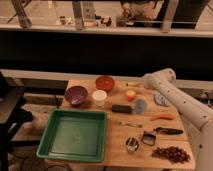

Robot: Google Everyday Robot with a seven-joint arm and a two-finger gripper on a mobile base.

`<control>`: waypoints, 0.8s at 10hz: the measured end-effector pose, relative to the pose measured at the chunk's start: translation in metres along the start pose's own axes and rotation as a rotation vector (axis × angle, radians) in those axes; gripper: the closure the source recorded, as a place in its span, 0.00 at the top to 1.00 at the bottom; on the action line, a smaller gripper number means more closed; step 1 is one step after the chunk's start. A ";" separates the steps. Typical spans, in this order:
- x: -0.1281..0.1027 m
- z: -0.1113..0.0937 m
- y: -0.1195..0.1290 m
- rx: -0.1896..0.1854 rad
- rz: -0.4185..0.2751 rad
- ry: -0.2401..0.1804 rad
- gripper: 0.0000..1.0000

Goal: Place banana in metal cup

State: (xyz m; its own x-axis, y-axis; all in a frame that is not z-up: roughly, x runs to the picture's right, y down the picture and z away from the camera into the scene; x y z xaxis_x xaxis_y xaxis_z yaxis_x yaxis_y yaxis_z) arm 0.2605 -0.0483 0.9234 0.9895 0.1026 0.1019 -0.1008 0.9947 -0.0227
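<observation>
The banana (133,84) is a slim pale-yellow piece lying near the table's far edge, right of the red bowl. The metal cup (132,144) stands upright near the front edge, right of the green tray. My white arm reaches in from the lower right, and its end with the gripper (145,83) is at the far right of the table, just right of the banana. The gripper is far from the metal cup.
On the wooden table (116,132) are a green tray (75,135), a purple bowl (76,94), a red bowl (105,82), a white cup (100,97), an orange round item (130,94), a light-blue cup (140,105), an orange-red curved item (163,117), a black-handled tool (168,131) and a dark cluster (171,154).
</observation>
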 end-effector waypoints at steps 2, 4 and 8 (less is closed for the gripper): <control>-0.004 -0.029 -0.009 0.017 0.009 -0.001 0.00; -0.006 -0.057 -0.017 -0.019 0.056 -0.019 0.00; -0.011 -0.115 -0.034 -0.114 0.127 -0.059 0.00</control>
State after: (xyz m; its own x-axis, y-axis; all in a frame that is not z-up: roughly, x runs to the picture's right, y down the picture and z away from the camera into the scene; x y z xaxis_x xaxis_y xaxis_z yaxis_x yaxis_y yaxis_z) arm 0.2650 -0.0851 0.8085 0.9613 0.2315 0.1492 -0.2093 0.9661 -0.1510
